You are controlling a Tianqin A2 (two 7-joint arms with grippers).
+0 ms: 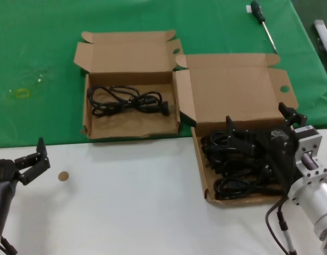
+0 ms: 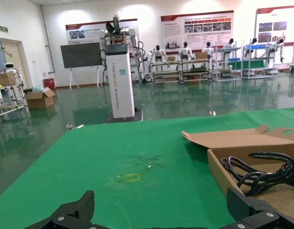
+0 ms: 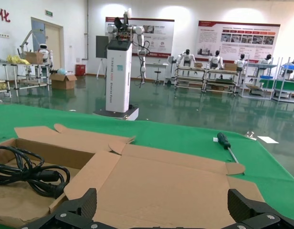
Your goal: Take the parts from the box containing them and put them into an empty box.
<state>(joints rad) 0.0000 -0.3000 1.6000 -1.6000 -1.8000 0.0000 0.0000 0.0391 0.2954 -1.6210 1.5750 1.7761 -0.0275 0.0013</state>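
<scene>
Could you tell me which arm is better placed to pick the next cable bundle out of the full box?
The right. The right gripper hangs open directly over the cables in the big-lidded box, while the left gripper waits open over the white table, far from it.

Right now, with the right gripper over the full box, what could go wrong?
The black coiled cables lie tangled, so the open right gripper may lift several together. A dangling plug might snag the brown cardboard lid lying open behind this box, beside the short-lidded cardboard box, which already holds one cable.

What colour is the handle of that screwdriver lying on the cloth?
Dark green, on the screwdriver; the right wrist view shows it best.
</scene>
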